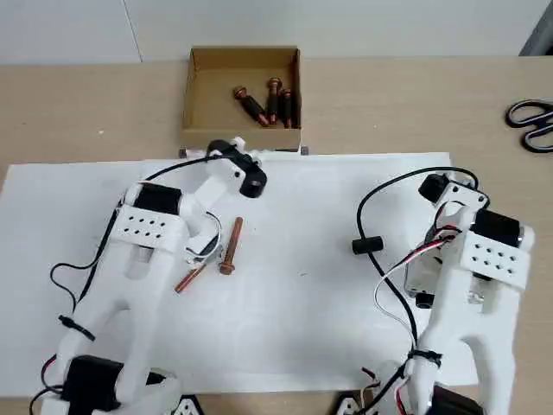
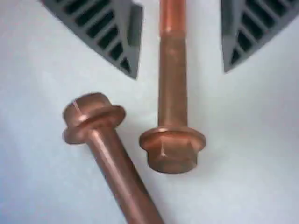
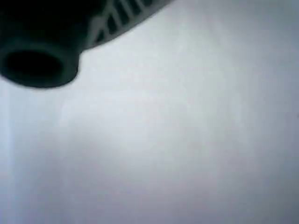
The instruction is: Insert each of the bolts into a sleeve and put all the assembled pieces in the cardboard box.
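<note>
Two copper bolts lie side by side on the white sheet: one [image 1: 231, 246] [image 2: 172, 116] has its shaft between the fingers of my left gripper [image 1: 210, 251] [image 2: 180, 72], which hangs open just above it; the other [image 1: 192, 278] [image 2: 110, 158] lies slanted beside it. One black sleeve [image 1: 367, 245] lies loose mid-sheet. My right gripper [image 1: 423, 292] is shut on a second black sleeve [image 3: 39, 63] [image 1: 423, 300], its hollow end showing, a finger [image 3: 121, 18] against it. The cardboard box [image 1: 242, 52] at the back holds three assembled pieces [image 1: 270, 104].
A white paper sheet [image 1: 311, 328] covers the table's work area. Scissors [image 1: 531, 125] lie at the far right on the bare wood. Cables trail from both arms across the sheet. Open paper lies between the two arms.
</note>
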